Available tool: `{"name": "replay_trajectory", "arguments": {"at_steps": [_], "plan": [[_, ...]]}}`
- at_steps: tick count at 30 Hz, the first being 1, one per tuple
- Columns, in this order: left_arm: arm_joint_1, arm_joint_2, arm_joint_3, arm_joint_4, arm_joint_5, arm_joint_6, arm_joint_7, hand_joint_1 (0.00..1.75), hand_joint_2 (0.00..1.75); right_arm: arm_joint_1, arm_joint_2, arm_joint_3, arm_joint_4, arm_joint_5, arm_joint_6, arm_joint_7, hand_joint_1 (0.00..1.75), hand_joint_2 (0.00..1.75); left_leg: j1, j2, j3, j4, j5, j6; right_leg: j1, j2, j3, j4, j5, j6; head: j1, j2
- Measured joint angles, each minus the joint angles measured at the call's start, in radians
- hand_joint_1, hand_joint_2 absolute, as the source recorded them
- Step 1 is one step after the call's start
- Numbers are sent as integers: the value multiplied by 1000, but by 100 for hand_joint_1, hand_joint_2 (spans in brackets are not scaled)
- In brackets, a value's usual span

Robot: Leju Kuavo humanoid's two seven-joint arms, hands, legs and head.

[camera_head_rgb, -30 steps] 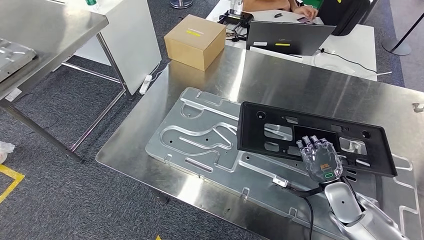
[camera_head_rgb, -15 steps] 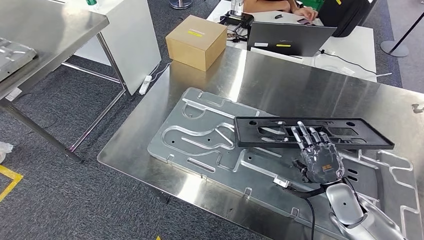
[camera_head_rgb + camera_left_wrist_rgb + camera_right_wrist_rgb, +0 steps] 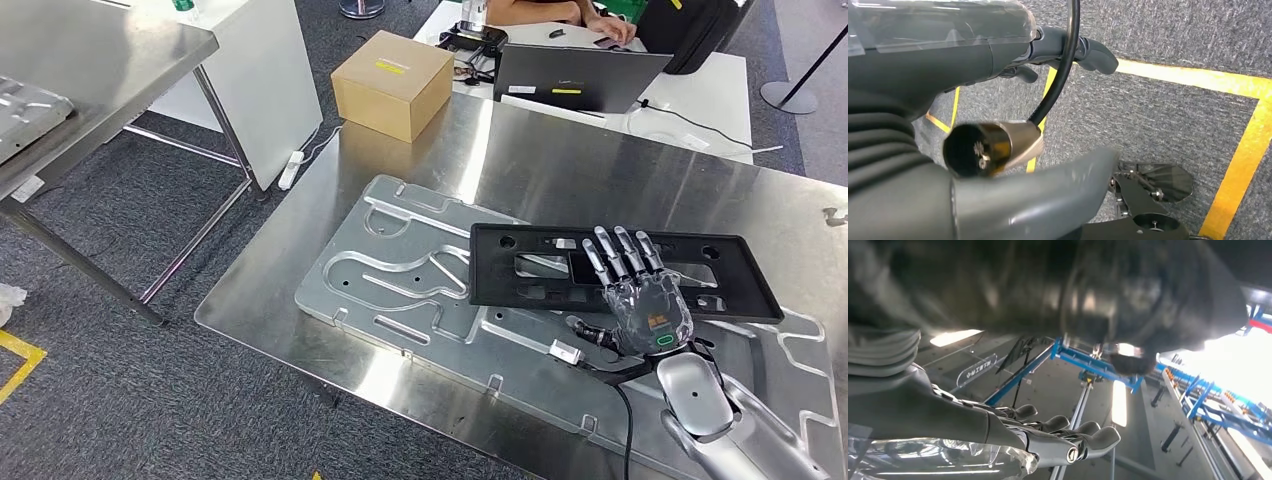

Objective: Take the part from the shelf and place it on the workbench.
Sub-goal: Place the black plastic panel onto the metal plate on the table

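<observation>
Silver and jointed, the right arm [image 3: 745, 435] reaches in over the near right corner of the bench [image 3: 600, 170], its right hand [image 3: 640, 295] raised palm-down with the fingers [image 3: 618, 248] straight and spread, gripping nothing, hovering over the near edge of the part [image 3: 520, 268]. That part is a flat black plastic frame with rectangular cut-outs and round holes, lying on the grey aluminium plate [image 3: 400, 270] toward the bench's right side. In the left wrist view the left hand [image 3: 998, 45] hangs above grey carpet [image 3: 1168, 115] with yellow floor tape [image 3: 1243, 150], fingers loosely extended, holding nothing. A cardboard box [image 3: 392, 83] sits at the bench's far left corner.
</observation>
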Motion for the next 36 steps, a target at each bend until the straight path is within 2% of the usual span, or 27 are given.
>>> {"name": "replay_trajectory", "arguments": {"at_steps": [5, 10, 13, 15, 16, 17, 19, 20, 21, 22, 24, 25, 26, 27, 30, 31, 32, 34, 35, 36], "plan": [[0, 0, 0, 0, -2, -5, -1, 0, 0, -49, -1, -12, -38, 0, 25, -45, 0, 0, 0, 0, 0, 2, 0, 1, -1, 0, 0, 0, 0, 1, 0, 0], [-1, 0, 0, 0, -2, -11, -1, 0, 0, -80, 5, -11, -77, 0, 47, -56, 0, 0, -2, 0, -4, 11, -4, 7, -4, -1, 0, 0, 2, 5, 0, 0], [-1, 0, 0, 0, -2, -11, -1, 0, 0, -82, 7, -8, -84, 0, 44, -43, 0, 0, -4, 0, -6, 13, 0, 11, -5, -1, 2, -4, 8, 13, 0, 0], [-1, -3, 0, 0, -2, -12, -1, 0, 0, -82, 8, -8, -87, 0, 43, -39, 0, 0, 4, 2, 2, -6, 18, 19, -2, 0, 2, -8, 8, 23, 1, 0], [-2, -4, 0, 0, -2, -12, -1, 0, 0, -82, 8, -9, -89, 0, 41, -40, 0, 0, 8, 4, 6, -19, 29, 24, -1, 0, -3, 3, -4, 27, 1, 0], [-3, -6, 0, 0, -2, -12, -1, 0, 0, -81, 8, -10, -90, 0, 40, -41, 0, 0, 12, 7, 9, -30, 38, 27, -1, 0, -18, 36, -28, 31, 2, 0], [-3, -7, 0, 0, -2, -12, 0, 0, 0, -75, 8, -12, -90, 0, 39, -45, 0, 0, 12, 9, 5, -32, 43, 31, -9, 0, -70, 156, -90, 40, 3, 0], [-3, -8, 0, 0, -2, -12, 1, 0, 0, -69, 9, -12, -89, 0, 39, -45, 0, 0, 12, 9, 2, -29, 43, 31, -14, -1, -95, 215, -109, 46, 4, 0], [-2, -9, 0, 0, -2, -12, 2, 0, 0, -63, 9, -12, -89, 0, 38, -43, 0, 0, 14, 9, -1, -25, 42, 30, -20, -1, -108, 245, -109, 53, 3, 0], [-2, -9, 0, 0, -2, -12, 2, 0, 0, -59, 10, -12, -88, 0, 37, -40, 0, 0, 17, 8, -4, -19, 40, 26, -27, -2, -101, 235, -90, 60, 3, 0], [-3, -10, 0, 0, -2, -12, 2, 0, 0, -53, 10, -12, -88, 0, 35, -31, 0, 0, 25, 6, -11, -1, 30, 12, -40, -6, -43, 124, -32, 77, 4, 0], [-3, -10, 0, 0, -2, -12, 2, 0, 0, -50, 10, -12, -88, 0, 33, -26, 0, 0, 28, 5, -18, 10, 23, 3, -40, -4, -13, 68, -13, 80, 5, 0], [-3, -11, 0, 0, -2, -11, 2, 0, 0, -47, 10, -12, -87, 0, 32, -23, 0, 0, 28, 3, -24, 20, 18, -5, -39, -2, 5, 35, -7, 78, 6, 0], [-3, -11, 0, 0, -2, -11, 2, 0, 0, -43, 11, -12, -87, 0, 31, -21, 0, 0, 26, 1, -30, 28, 15, -12, -36, 0, 10, 23, -13, 70, 7, 0], [-3, -11, 0, 0, -2, -10, 2, 0, 0, -34, 11, -12, -86, 0, 29, -18, 0, 0, 26, -1, -39, 41, 9, -25, -33, 1, -5, 28, -15, 37, 7, 0], [-3, -11, 0, 0, -2, -10, 2, 0, 0, -33, 11, -12, -86, 0, 29, -17, 0, 0, 27, 0, -48, 59, -7, -28, -33, 0, -9, 27, -12, 28, 7, 0], [-4, -11, 0, 0, -2, -10, 2, 0, 0, -30, 11, -13, -86, 0, 28, -17, 0, 0, 27, 1, -62, 93, -35, -29, -32, -2, -13, 26, -7, 18, 6, 0], [-5, -11, 0, 0, -2, -10, 2, 0, 0, -17, 14, -20, -87, 0, 27, -24, 0, 0, 25, 3, -110, 212, -112, -26, -25, -7, -24, 25, 1, 3, 6, 0], [-5, -11, 0, 0, -2, -10, 3, 0, 0, -5, 17, -27, -87, 0, 27, -30, 0, 0, 24, 3, -133, 272, -140, -23, -19, -9, -31, 26, 6, -2, 6, 0], [-4, -11, 0, 0, -2, -10, 4, 0, 0, 6, 20, -36, -87, 0, 27, -37, 0, 0, 21, 3, -144, 309, -151, -20, -13, -11, -38, 26, 11, -6, 6, 0]]}}
